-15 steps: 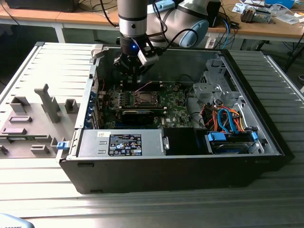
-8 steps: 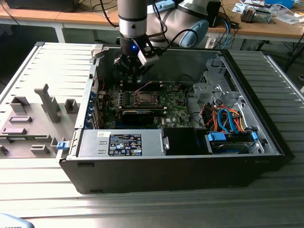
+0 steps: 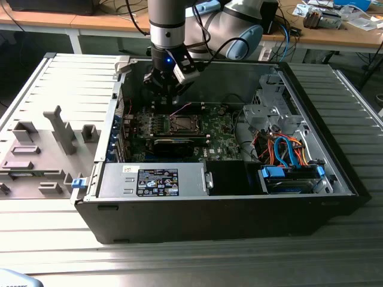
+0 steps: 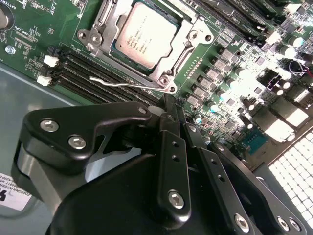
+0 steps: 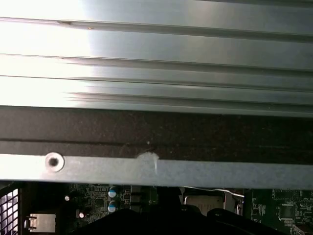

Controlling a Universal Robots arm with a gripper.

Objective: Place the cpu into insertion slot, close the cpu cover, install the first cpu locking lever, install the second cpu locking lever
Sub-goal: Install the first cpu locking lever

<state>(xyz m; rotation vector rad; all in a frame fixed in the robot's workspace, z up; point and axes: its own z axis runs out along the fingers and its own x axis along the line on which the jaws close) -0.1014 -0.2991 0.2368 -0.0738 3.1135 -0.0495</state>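
Fingers (image 4: 168,105) drawn together on nothing, gripper (image 4: 171,100) poised just short of the lever (image 4: 115,83) beside the cpu cover (image 4: 188,36), cpu (image 4: 144,34) already seated in the insertion slot (image 4: 112,51): best hooked squarely, pressed slowly, kept off the board.

This is a robotics lab or electronics workshop: an open computer case (image 3: 239,197) lies on a ribbed aluminium workbench (image 3: 179,263), its green motherboard (image 3: 221,128) exposed. Behind run wooden desks (image 3: 335,33) strewn with cables and small parts, and a grey fixture tray (image 3: 42,149) sits beside the case.
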